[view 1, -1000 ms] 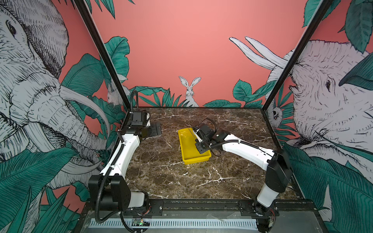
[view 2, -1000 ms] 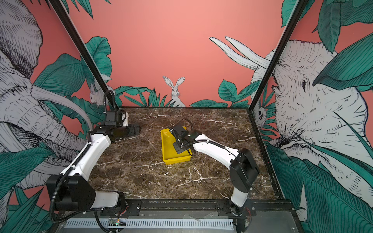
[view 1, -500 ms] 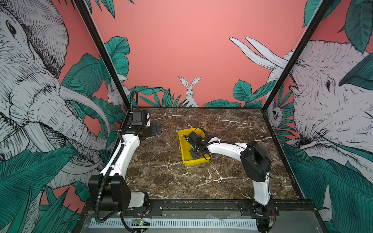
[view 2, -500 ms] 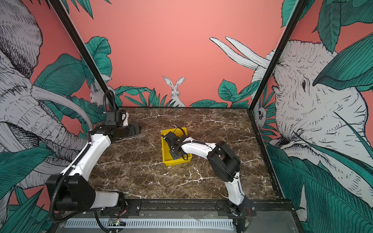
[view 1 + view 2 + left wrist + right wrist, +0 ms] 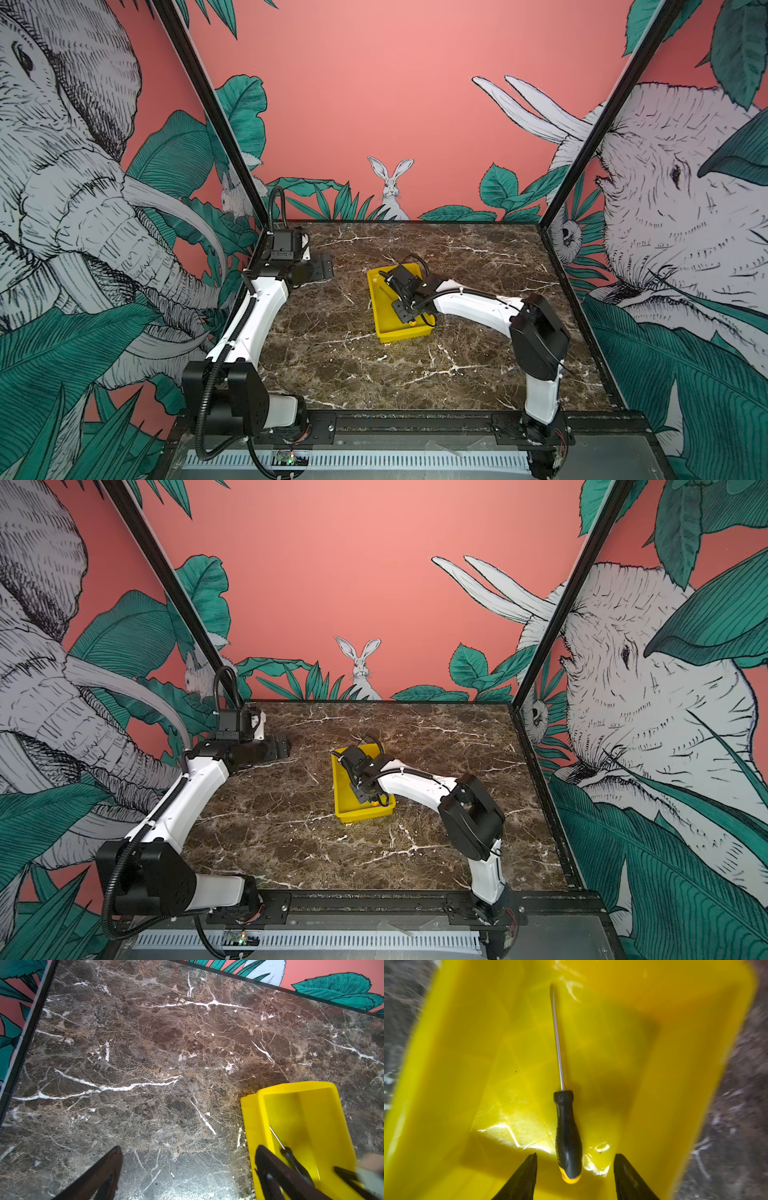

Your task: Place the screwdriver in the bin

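Brown marble surface (image 5: 332, 353), jungle mural walls. We see the slim black-handled screwdriver with the yellow-orange end cap (image 5: 566, 1132) lying flat on the floor of the shallow bright yellow plastic bin (image 5: 456, 1043), mid-surface. Right claw (image 5: 575, 1167) sits over the handle end, fingers spread, clear of the handle on both sides, gripping nothing. Left claw (image 5: 187, 1167) wide apart, empty, parked far left, well apart from the bin.
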Robot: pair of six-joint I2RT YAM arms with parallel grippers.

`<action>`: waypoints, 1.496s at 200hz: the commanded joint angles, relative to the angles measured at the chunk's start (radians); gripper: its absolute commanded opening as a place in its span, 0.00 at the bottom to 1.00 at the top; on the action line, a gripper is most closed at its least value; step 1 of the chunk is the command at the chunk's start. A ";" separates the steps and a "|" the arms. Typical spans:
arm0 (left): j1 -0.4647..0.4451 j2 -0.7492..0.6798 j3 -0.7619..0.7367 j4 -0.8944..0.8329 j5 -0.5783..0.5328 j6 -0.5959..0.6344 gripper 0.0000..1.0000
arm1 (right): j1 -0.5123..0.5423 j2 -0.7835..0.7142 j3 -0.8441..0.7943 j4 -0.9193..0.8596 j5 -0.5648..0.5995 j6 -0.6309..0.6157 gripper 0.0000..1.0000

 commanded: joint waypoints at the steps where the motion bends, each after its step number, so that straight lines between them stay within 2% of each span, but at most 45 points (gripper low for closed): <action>1: -0.001 -0.071 -0.022 0.045 0.038 0.025 1.00 | -0.033 -0.141 0.050 -0.032 0.067 -0.028 0.68; 21: -0.001 -0.115 -0.061 0.100 -0.023 -0.022 1.00 | -0.093 -0.236 0.026 -0.043 0.097 -0.042 0.76; 24: -0.003 -0.120 -0.063 0.105 -0.039 -0.036 1.00 | -0.105 -0.249 0.013 -0.036 0.099 -0.048 0.83; 26: -0.001 -0.123 -0.067 0.108 -0.051 -0.046 1.00 | -0.113 -0.251 0.004 -0.029 0.097 -0.052 0.95; 31: -0.001 -0.131 -0.078 0.119 -0.079 -0.071 1.00 | -0.139 -0.307 -0.023 -0.006 0.084 -0.070 0.99; 48: 0.000 -0.167 -0.148 0.204 -0.128 -0.114 1.00 | -0.240 -0.417 -0.114 0.040 0.056 -0.088 0.99; 68: -0.001 -0.216 -0.287 0.418 -0.100 -0.001 1.00 | -0.355 -0.546 -0.233 0.090 0.100 -0.090 0.99; 83: -0.001 -0.250 -0.352 0.511 -0.124 0.030 1.00 | -0.422 -0.615 -0.306 0.129 0.105 -0.132 0.99; 99: -0.001 -0.271 -0.383 0.554 -0.155 0.081 1.00 | -0.485 -0.668 -0.364 0.152 0.071 -0.135 0.99; 123: 0.000 -0.266 -0.357 0.512 -0.162 0.134 1.00 | -0.551 -0.712 -0.410 0.154 0.008 -0.124 0.99; 173: -0.001 -0.274 -0.362 0.526 -0.141 0.153 1.00 | -0.613 -0.723 -0.464 0.166 -0.041 -0.136 0.99; 225: 0.000 -0.255 -0.368 0.527 -0.145 0.170 1.00 | -0.623 -0.711 -0.582 0.331 -0.078 -0.161 0.99; 255: -0.001 -0.238 -0.363 0.520 -0.163 0.174 1.00 | -0.623 -0.716 -0.646 0.412 -0.035 -0.204 0.99; 299: -0.001 -0.220 -0.357 0.502 -0.178 0.195 1.00 | -0.624 -0.691 -0.625 0.375 0.079 -0.264 0.99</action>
